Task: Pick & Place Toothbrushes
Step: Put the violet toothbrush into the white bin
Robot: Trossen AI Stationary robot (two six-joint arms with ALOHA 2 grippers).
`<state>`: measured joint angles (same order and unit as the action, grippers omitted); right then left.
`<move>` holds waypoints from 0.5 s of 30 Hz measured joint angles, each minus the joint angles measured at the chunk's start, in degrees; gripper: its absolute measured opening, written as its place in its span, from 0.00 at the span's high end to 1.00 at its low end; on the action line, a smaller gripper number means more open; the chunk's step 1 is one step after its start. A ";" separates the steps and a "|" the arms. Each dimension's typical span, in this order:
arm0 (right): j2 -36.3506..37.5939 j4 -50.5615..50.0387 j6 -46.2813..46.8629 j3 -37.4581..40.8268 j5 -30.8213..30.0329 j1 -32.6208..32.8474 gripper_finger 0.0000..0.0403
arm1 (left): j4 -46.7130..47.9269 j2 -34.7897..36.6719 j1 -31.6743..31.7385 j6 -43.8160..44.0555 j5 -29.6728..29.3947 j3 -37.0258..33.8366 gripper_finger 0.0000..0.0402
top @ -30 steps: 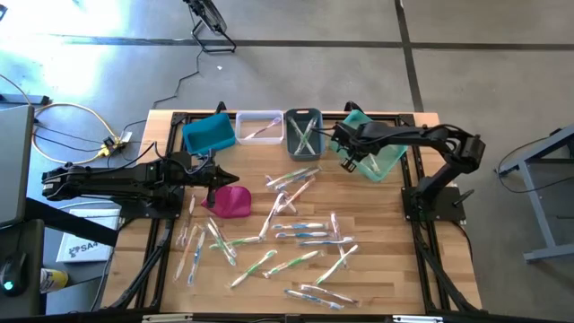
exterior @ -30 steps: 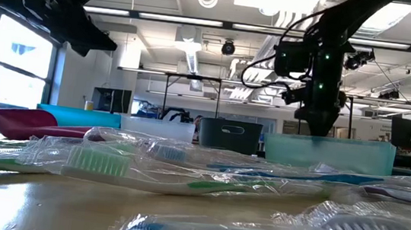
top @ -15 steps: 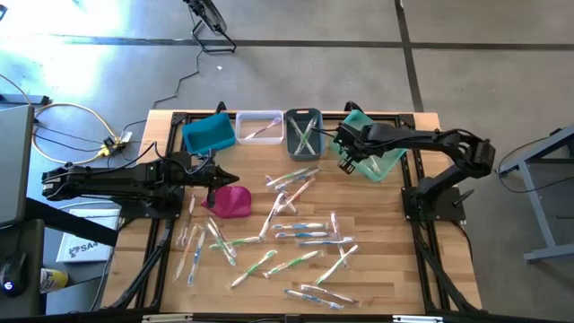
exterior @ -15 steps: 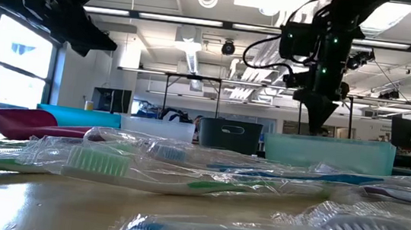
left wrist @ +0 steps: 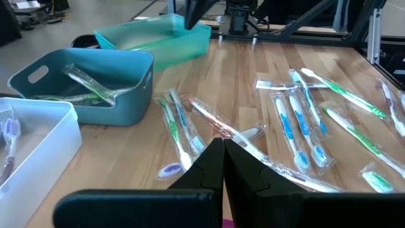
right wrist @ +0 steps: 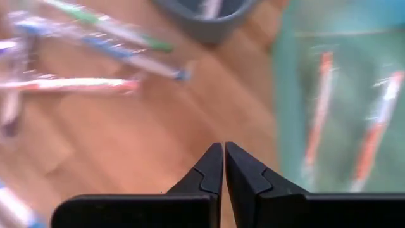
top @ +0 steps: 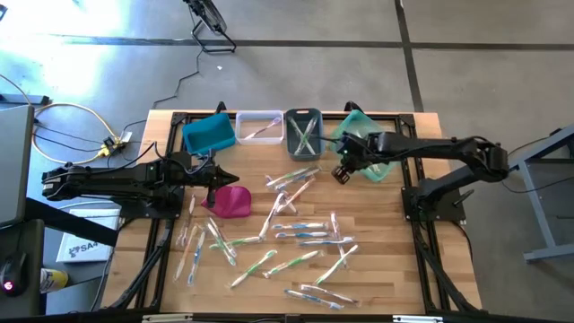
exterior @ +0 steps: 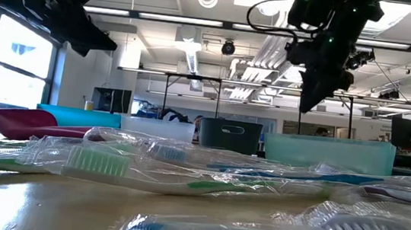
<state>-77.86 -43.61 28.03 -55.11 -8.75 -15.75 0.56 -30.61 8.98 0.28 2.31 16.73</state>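
Both fingers shut, right hand [top: 342,173] apparently lower

Wooden table [top: 377,260] has a mess of wrapped toothbrushes [top: 300,235] scattered all over the middle, a magenta pouch [top: 231,201] near the left side, and blue [top: 208,134], clear [top: 258,126], grey [top: 303,131] and teal bins [top: 369,152] lined along the back edge.
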 joint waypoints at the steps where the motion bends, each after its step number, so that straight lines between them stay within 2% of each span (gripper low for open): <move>1: 0.07 0.24 0.85 0.00 1.30 0.82 0.97 | 0.00 0.00 0.00 -0.01 0.00 0.00 0.99; 9: -0.45 2.68 2.41 0.00 9.64 7.04 0.97 | -0.01 -0.01 0.00 0.01 0.00 0.00 0.99; 12: -0.43 4.08 5.58 0.00 8.50 9.67 0.97 | 0.00 -0.02 -0.01 0.01 0.00 0.00 0.99; 15: -0.14 4.76 9.07 0.00 4.12 12.68 0.97 | 0.00 -0.02 0.00 0.02 0.00 0.00 0.99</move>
<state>-78.00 -38.85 37.10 -55.11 -4.63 -3.07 0.56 -30.63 8.99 0.31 2.31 16.73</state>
